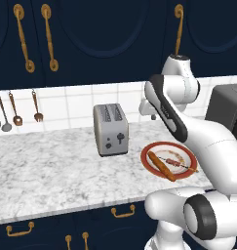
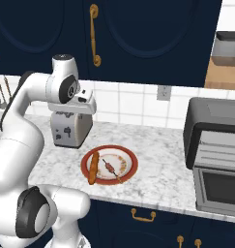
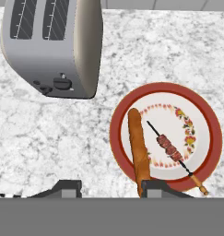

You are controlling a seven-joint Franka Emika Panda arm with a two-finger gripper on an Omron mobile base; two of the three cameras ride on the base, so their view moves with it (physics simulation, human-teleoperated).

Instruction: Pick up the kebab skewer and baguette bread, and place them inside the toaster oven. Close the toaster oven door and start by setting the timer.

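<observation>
Baguette bread [image 3: 139, 150] – kebab skewer [image 3: 171, 150] beside it – below gripper [image 3: 111, 188].

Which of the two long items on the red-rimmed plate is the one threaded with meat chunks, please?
The kebab skewer, a thin dark stick carrying reddish-brown chunks, lying over the middle of the plate. The baguette bread beside it is thicker, plain orange-brown, and reaches past the rim.

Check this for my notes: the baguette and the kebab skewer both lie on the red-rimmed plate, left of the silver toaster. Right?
Not quite. The baguette and kebab skewer do lie on the red-rimmed plate, but it sits right of the silver toaster, as the left base view shows.
</observation>
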